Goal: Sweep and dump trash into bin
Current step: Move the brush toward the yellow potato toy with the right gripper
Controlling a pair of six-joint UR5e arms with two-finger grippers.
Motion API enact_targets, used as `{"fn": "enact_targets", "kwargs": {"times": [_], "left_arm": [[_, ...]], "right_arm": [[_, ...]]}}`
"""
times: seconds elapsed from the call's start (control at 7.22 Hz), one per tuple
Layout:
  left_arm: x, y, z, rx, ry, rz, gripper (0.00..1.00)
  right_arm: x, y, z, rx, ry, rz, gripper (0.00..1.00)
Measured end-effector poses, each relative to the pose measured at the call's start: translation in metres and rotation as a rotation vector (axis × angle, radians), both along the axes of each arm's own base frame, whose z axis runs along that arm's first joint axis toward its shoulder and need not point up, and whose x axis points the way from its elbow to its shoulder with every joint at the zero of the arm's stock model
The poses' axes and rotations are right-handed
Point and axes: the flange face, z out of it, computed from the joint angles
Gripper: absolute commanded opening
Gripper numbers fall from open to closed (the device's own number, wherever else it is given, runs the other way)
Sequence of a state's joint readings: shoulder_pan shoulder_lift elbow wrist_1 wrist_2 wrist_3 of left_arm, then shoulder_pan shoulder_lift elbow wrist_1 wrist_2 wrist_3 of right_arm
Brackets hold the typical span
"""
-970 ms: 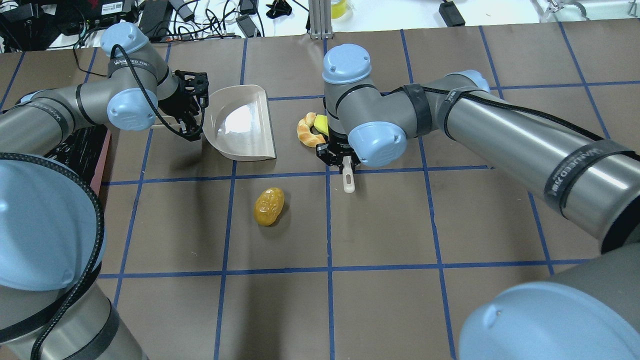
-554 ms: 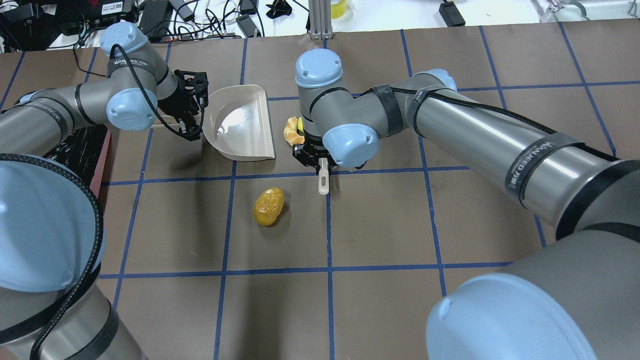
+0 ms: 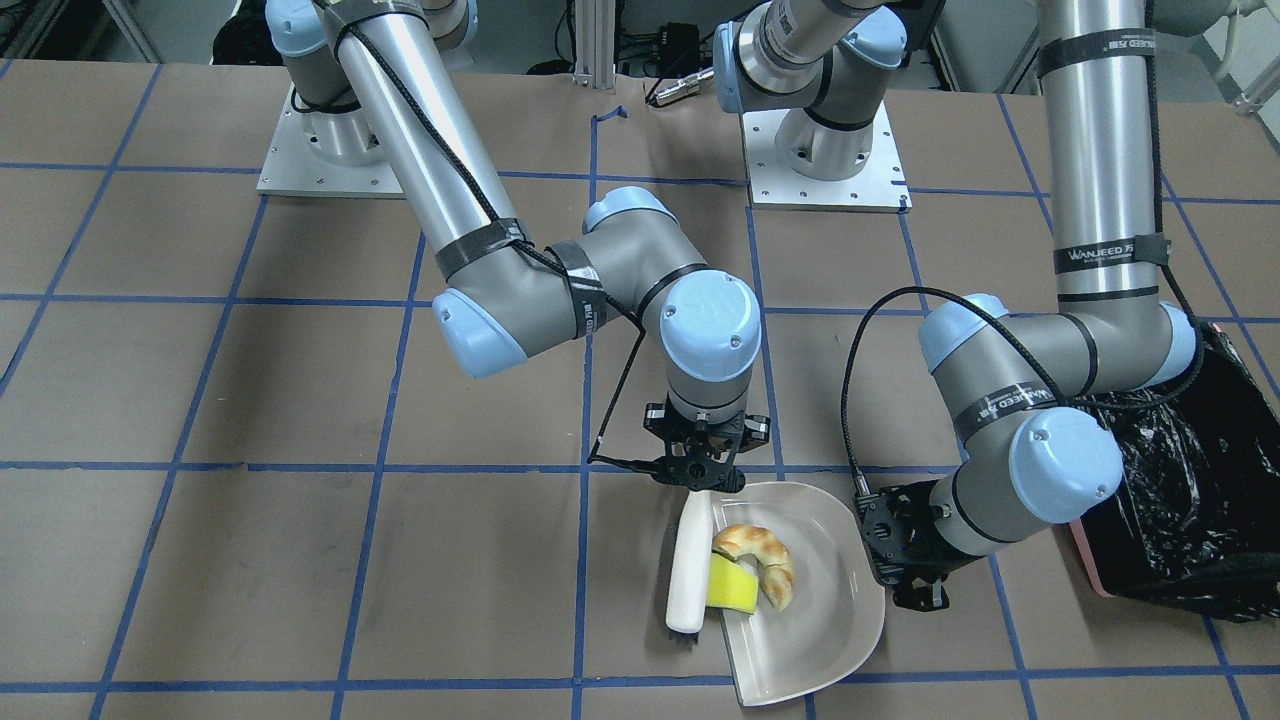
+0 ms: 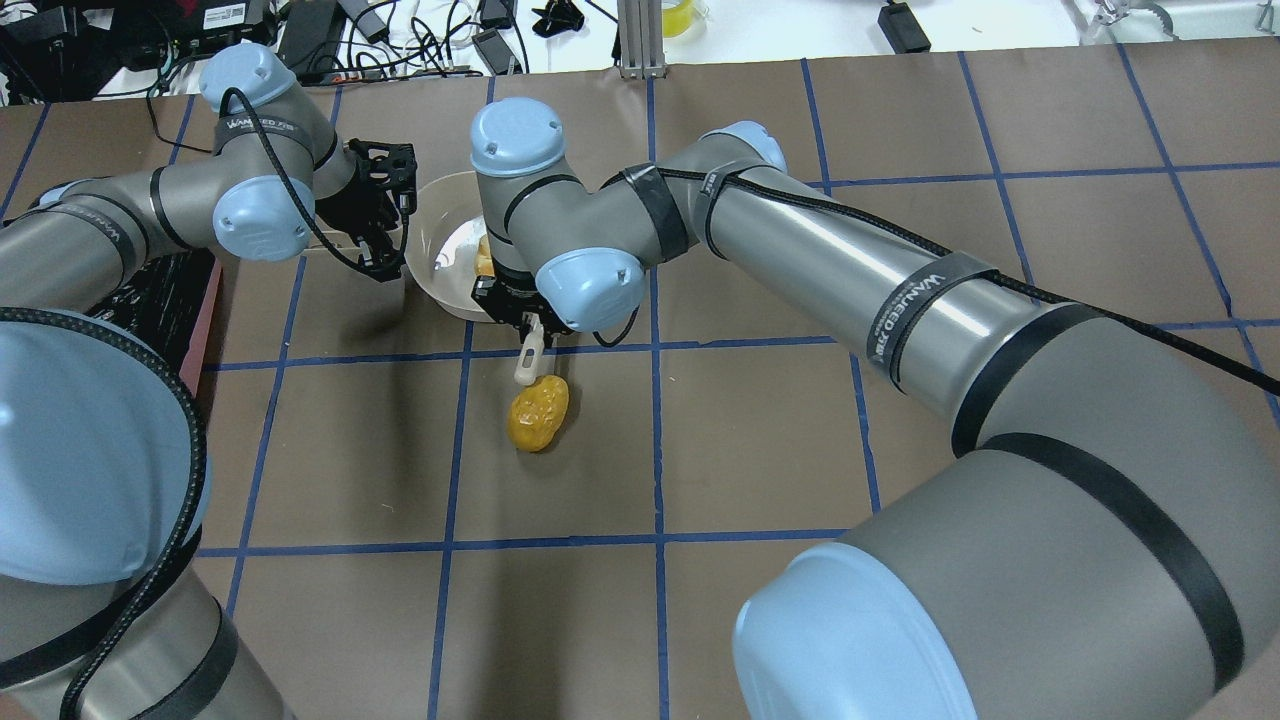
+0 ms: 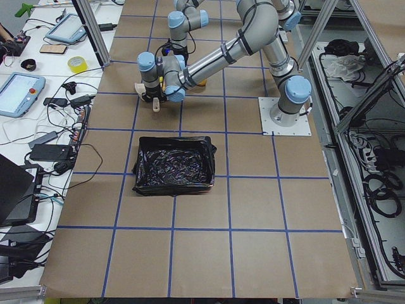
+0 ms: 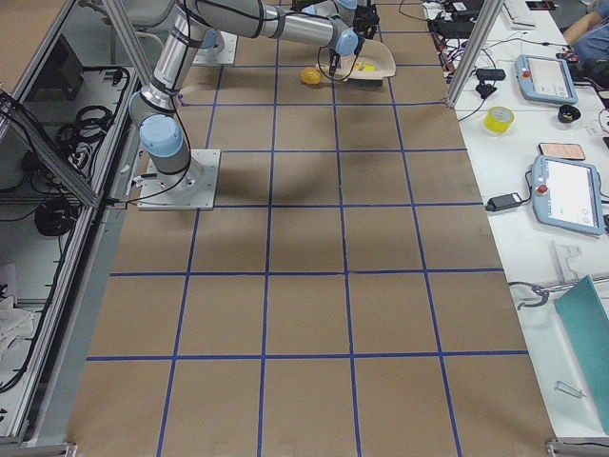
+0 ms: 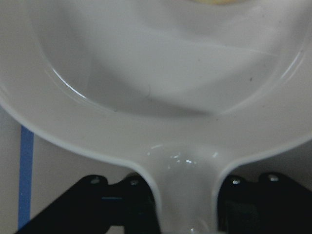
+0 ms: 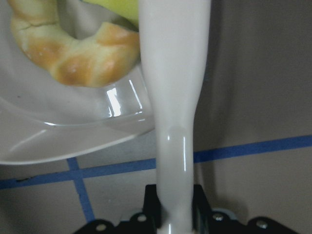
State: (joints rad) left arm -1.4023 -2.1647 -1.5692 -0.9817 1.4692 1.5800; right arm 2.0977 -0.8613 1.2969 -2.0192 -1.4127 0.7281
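Observation:
The beige dustpan (image 3: 820, 610) lies on the table, and my left gripper (image 3: 905, 555) is shut on its handle (image 7: 187, 195). My right gripper (image 3: 700, 470) is shut on a white brush (image 3: 688, 570) that lies across the pan's mouth. The tan croissant piece (image 3: 760, 560) and the yellow sponge wedge (image 3: 732, 588) sit inside the pan against the brush. The golden-brown potato lump (image 4: 538, 412) lies on the table just past the brush handle's tip (image 4: 525, 365), outside the pan. The pink bin (image 3: 1085, 570) with its black bag (image 3: 1190, 500) stands beside my left arm.
The table is brown paper with a blue tape grid. In the overhead view my right arm (image 4: 800, 240) crosses over the pan and hides most of it. Cables and devices lie beyond the table's far edge (image 4: 400, 40).
My right gripper has swept the brush left, pushing the croissant piece and sponge wedge into the dustpan. The left gripper, the pan and the potato lump have not moved.

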Motion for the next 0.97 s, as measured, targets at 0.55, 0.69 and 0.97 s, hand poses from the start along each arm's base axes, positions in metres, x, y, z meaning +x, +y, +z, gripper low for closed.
{"fn": "enact_targets", "kwargs": {"times": [0.55,0.69,0.97], "left_arm": [[0.000,0.000,0.002,-0.004,-0.001,-0.009,0.00],[0.000,0.001,0.003,-0.006,-0.001,-0.011,0.00],[0.001,0.002,0.006,-0.011,-0.001,-0.025,0.00]], "right_arm": [[0.020,0.009,0.025,0.031,-0.016,-0.023,0.00],[0.011,0.010,0.034,0.026,0.026,0.004,0.00],[-0.014,0.009,0.053,0.042,0.094,0.027,0.00]]}}
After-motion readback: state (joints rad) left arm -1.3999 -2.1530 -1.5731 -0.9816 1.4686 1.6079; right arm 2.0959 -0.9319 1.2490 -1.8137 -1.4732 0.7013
